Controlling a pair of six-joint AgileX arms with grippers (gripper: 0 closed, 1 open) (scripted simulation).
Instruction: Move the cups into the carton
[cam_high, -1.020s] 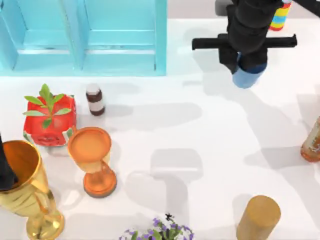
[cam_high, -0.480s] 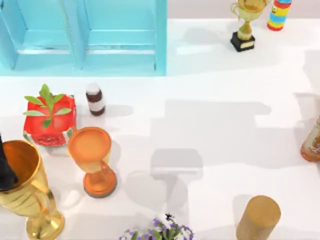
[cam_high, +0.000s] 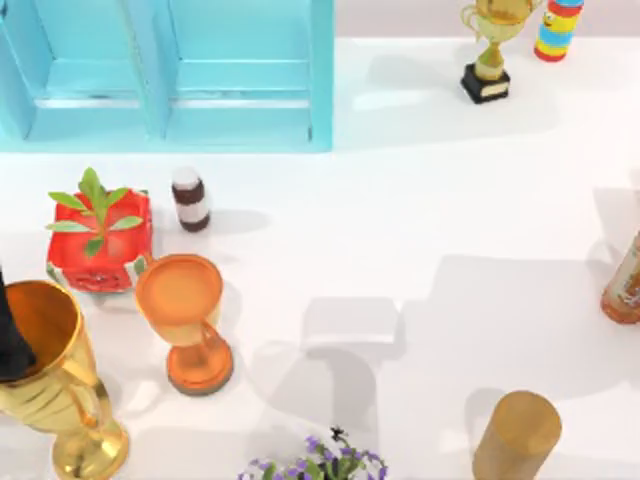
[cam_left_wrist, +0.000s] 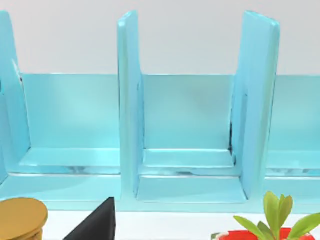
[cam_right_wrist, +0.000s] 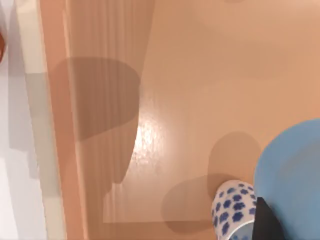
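Two cups are at the tan carton (cam_right_wrist: 165, 100): a plain blue cup (cam_right_wrist: 292, 175), held above it by the right gripper, and, sitting inside, a white cup (cam_right_wrist: 232, 210) dotted dark blue. Finger state: cannot tell for the left gripper.

Lighting is bright and even across the white table (cam_high: 420, 200), with soft grey shadows at centre and lower right, and a white glare patch on the tan carton floor (cam_right_wrist: 150, 135) beside darker rounded shadows.
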